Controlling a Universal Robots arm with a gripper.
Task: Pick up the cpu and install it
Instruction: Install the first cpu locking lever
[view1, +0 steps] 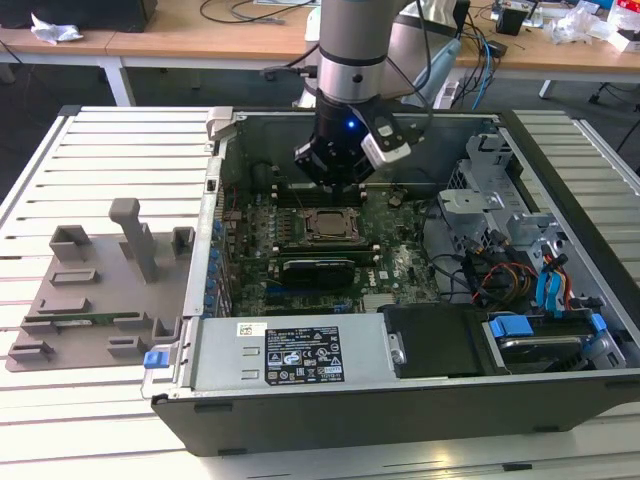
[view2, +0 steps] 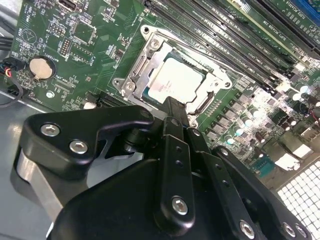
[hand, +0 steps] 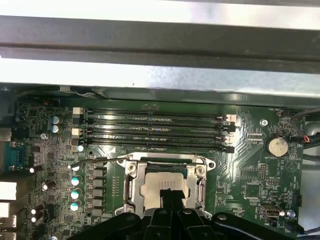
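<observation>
Above metal-framed socket (view2: 172, 82) on green motherboard (view2: 60, 55), my black gripper (view2: 175, 107) hovers, fingers together, empty; silvery square cpu (view2: 172, 80) already seated in frame, flat for contact.

The arm (view1: 352, 40) was a silver-grey cylinder with a small blue light; its gripper (view2: 172, 112) was black, linked bars with silver screws.
</observation>
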